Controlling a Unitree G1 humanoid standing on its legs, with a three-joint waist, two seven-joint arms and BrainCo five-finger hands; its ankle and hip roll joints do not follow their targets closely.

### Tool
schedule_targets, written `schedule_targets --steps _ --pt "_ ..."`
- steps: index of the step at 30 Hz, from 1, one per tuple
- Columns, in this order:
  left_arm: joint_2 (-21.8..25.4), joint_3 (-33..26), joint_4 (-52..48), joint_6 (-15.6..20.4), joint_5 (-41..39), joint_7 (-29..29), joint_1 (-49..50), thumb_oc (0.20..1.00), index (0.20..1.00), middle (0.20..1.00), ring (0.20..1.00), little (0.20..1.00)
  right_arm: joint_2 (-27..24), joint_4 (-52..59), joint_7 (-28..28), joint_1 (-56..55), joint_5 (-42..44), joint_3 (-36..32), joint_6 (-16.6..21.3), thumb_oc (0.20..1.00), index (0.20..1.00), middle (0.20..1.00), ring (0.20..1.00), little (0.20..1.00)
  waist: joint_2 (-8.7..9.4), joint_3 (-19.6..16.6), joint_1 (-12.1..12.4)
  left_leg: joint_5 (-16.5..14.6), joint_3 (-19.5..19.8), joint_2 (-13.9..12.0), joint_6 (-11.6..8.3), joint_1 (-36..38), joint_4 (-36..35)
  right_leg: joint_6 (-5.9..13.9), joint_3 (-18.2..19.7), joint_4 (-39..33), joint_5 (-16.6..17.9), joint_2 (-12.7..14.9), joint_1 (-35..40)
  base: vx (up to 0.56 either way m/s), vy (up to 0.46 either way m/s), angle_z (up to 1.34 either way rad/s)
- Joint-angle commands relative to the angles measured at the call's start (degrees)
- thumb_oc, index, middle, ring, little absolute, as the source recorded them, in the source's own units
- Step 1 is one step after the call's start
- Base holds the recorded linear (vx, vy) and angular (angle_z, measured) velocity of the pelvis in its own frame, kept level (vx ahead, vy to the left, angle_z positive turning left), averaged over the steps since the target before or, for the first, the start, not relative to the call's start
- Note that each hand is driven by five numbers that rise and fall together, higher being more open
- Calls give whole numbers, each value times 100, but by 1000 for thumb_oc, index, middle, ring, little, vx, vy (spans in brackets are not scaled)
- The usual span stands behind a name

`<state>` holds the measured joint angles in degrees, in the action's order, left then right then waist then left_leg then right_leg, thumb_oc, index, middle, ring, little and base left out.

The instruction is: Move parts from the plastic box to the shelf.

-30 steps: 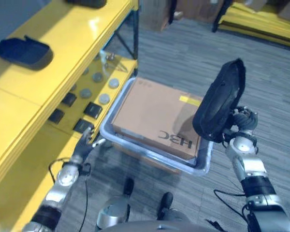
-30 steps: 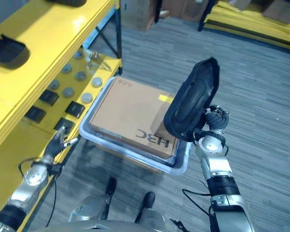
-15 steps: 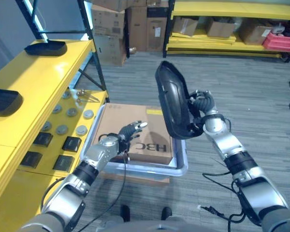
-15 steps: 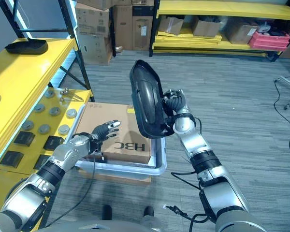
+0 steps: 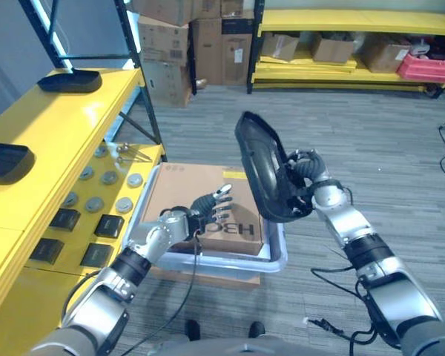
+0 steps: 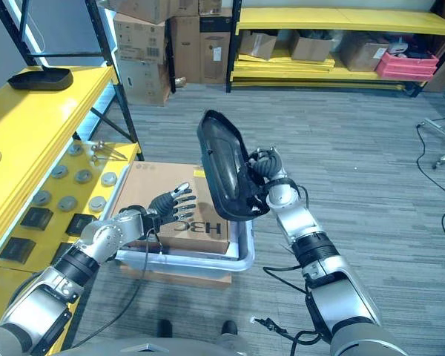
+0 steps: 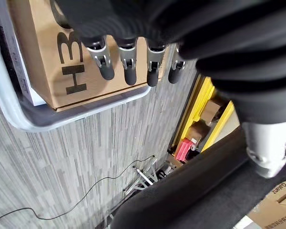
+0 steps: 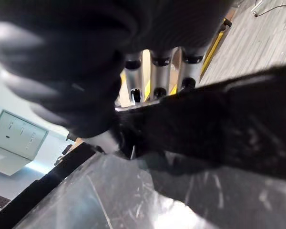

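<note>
While my right hand [image 6: 271,189] grips the black part [image 6: 222,167] by its lower edge, my fingers are curled tight round it so it will not slip. I hold the part up on its edge, high over the plastic box [image 6: 241,256]. It is already out of the box and in the air. I think I hold it this way so it clears the box and I can see past it.

My left hand [image 6: 167,208] is just beside the part, on the side nearer the shelf [image 6: 37,126]. Its fingers are straight and spread, and it holds nothing. It floats over the cardboard box [image 6: 159,193] that sits inside the plastic box. I think it waits there so it can help carry the part, since the part is wide for one hand.

The shelf is well off past my left hand. Other black parts [image 5: 7,159] already lie on its top board. Small black blocks [image 6: 37,217] and round discs [image 6: 74,189] lie on the lower board. So the part still has to go across to the shelf. I should turn slowly, or the tall part might bump the shelf post.
</note>
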<state>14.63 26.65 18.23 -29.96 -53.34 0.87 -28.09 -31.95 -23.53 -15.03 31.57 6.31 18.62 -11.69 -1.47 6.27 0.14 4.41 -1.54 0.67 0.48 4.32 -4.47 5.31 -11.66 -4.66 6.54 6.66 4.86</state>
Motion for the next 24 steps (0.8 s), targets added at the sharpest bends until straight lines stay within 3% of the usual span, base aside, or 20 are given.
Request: schedule_targets --steps 1,12,24 --pt "-144 34 -65 230 -350 42 -153 1000 1000 1000 1000 1000 91 -35 78 232 -80 210 199 200 200 200 200 200 116 -428 200 -129 -69 -253 -141 -115 -22 432 13 209 -127 384 -33 0 0 0" --pt "-313 462 -174 34 -189 347 -65 1000 1000 1000 1000 1000 664 -213 322 226 -336 743 229 200 200 200 200 200 71 -448 235 -144 -31 -241 -118 -58 -53 427 -7 241 -193 390 14 0 0 0" --pt "-315 628 -223 216 170 396 -124 1000 1000 1000 1000 1000 773 -232 283 274 -342 908 127 200 200 200 200 200 50 -421 229 -150 -14 -240 -107 -11 -53 433 -1 275 -218 397 43 0 0 0"
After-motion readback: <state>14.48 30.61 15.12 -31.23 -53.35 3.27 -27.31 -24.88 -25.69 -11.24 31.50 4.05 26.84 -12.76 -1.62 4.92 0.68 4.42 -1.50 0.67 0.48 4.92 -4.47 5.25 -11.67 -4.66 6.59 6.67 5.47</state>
